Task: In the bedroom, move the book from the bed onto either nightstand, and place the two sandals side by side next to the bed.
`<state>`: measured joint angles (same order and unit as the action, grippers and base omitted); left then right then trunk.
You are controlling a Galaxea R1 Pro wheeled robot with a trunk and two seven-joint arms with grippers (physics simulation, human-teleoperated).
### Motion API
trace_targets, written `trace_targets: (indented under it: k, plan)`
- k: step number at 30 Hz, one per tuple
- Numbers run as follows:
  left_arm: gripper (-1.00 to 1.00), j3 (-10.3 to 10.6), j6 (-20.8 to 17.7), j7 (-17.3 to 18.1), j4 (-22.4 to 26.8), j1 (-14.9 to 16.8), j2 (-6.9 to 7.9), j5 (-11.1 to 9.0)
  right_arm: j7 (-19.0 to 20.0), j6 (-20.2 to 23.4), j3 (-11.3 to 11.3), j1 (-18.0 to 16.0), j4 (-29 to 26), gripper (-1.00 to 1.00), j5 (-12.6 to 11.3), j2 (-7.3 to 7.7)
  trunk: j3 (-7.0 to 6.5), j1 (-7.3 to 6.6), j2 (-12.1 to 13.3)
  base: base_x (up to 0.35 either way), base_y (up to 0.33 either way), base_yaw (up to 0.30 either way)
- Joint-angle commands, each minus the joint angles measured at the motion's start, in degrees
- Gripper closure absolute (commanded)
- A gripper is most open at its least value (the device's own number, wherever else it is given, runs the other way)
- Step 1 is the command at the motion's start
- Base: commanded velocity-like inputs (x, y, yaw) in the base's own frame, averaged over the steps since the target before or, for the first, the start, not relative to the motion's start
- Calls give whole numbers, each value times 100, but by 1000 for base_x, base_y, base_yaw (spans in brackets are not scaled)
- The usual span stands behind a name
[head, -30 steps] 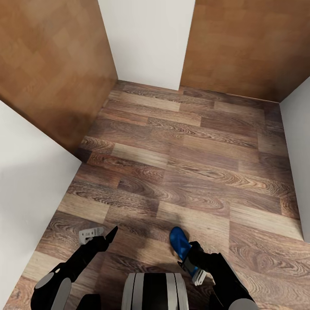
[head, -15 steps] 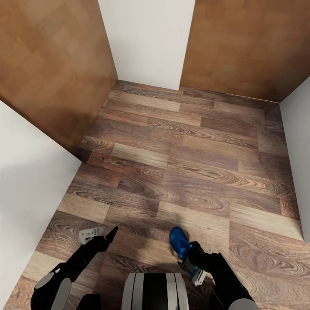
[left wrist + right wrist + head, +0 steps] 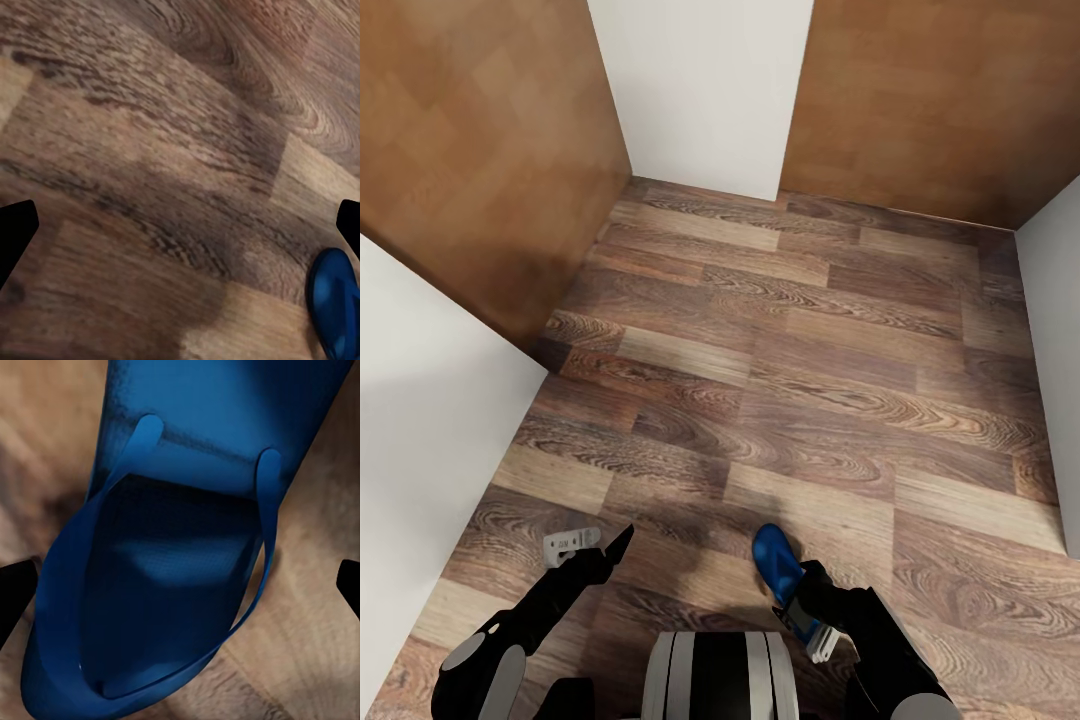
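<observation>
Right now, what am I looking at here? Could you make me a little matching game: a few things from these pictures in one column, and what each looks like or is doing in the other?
Things:
1. sandal
2. left gripper
3. floor
4. wall

Descriptions:
A. wood planks in mixed brown tones
B. plain white, between two tan wooden panels
C. bright blue, lying on the floor below the right gripper
D. open, holding nothing, above the floor

Pairs: 1-C, 2-D, 3-A, 4-B
</observation>
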<state>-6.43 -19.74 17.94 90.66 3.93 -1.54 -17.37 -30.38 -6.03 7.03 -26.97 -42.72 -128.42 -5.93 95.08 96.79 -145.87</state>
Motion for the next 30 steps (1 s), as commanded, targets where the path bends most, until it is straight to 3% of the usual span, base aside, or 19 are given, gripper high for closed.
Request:
trace_targets:
  k: [1, 29, 30]
  plan:
    - [-100, -16, -56, 25, 4, 2, -6, -56, -12, -56, 18, -1, -8, -100, -60, -5, 3, -1, -1, 0, 0, 0]
    - [-100, -16, -56, 25, 4, 2, -5, -55, -12, -44, 18, -1, -8, -100, -60, -5, 47, 4, -4, 0, 0, 0]
    - [-100, -16, -56, 25, 4, 2, -5, -55, -12, -42, 18, -1, -8, 100, -60, -5, 47, 4, -4, 0, 0, 0]
